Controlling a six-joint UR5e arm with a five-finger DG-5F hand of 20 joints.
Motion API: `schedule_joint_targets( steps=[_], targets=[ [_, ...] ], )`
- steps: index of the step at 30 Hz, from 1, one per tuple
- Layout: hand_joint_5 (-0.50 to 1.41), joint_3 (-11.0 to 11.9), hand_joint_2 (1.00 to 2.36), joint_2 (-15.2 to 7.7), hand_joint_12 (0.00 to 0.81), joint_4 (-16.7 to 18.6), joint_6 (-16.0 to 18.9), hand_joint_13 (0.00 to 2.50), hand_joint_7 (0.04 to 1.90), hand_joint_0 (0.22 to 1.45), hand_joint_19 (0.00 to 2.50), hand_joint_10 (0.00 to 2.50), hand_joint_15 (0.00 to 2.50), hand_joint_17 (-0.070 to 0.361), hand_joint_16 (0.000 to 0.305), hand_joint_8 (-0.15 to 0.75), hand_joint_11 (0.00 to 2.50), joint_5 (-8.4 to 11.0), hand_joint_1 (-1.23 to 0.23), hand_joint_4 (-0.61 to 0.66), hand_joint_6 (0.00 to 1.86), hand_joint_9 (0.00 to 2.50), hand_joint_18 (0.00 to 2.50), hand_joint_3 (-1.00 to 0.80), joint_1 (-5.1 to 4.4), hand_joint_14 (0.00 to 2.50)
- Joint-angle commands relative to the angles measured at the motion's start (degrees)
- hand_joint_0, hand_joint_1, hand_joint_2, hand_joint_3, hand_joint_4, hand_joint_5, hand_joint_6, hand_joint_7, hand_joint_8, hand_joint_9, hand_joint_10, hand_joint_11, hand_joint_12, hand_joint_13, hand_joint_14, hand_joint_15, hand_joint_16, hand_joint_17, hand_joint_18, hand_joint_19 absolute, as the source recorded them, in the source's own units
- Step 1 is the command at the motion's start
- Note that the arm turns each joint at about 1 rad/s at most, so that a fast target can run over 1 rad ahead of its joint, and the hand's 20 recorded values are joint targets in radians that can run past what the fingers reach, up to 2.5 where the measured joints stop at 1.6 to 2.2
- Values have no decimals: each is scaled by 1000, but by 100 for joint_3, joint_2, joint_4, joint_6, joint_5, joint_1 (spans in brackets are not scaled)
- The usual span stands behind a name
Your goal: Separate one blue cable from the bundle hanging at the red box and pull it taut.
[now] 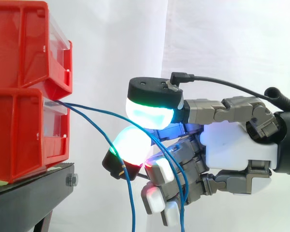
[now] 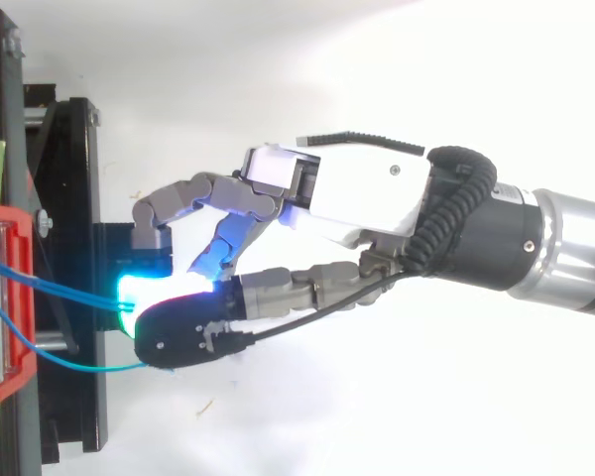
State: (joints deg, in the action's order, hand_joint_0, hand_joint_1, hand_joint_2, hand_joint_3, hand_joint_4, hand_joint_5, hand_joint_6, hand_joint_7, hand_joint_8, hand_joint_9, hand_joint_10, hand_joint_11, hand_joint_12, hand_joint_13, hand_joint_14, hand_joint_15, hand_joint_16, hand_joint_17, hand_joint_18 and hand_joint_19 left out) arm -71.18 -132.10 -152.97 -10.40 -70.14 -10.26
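Blue cables (image 1: 128, 193): leave the red box (image 1: 19, 130) at left, run right toward me, then droop.
Hand (image 1: 232, 145): right of the box, fingers curled.
Chosen cable (image 2: 59, 283): not pinched between my pads (image 1: 150, 113), slack; the pull goes rightward.

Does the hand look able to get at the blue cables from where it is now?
Probably yes: the hand sits right at the blue cables beside the red bins, with nothing between them.
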Motion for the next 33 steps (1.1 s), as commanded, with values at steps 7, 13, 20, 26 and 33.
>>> schedule_joint_targets(
  steps=[7,13,20,26,33],
  targets=[
    [-188,-1,1019,0,401,-14,2,955,1099,665,646,24,601,104,46,349,889,9,-786,193,800,1042,906,-179,-3,23],
    [-200,-1,1009,0,398,-75,2,943,1074,686,635,24,593,103,46,346,887,9,-838,205,830,1020,899,-376,-3,22],
    [-192,-1,1000,0,394,-75,2,950,1070,664,645,24,595,101,45,347,896,9,-773,203,834,1041,899,-498,-3,22],
    [-184,-1,1000,0,395,-75,2,968,1071,598,654,24,596,102,45,354,883,9,-676,202,827,1075,908,-500,-3,22],
    [-177,-1,1011,0,394,-75,2,978,1098,641,653,25,591,101,45,364,887,9,-715,173,822,1094,914,-372,-11,20]
  ],
)
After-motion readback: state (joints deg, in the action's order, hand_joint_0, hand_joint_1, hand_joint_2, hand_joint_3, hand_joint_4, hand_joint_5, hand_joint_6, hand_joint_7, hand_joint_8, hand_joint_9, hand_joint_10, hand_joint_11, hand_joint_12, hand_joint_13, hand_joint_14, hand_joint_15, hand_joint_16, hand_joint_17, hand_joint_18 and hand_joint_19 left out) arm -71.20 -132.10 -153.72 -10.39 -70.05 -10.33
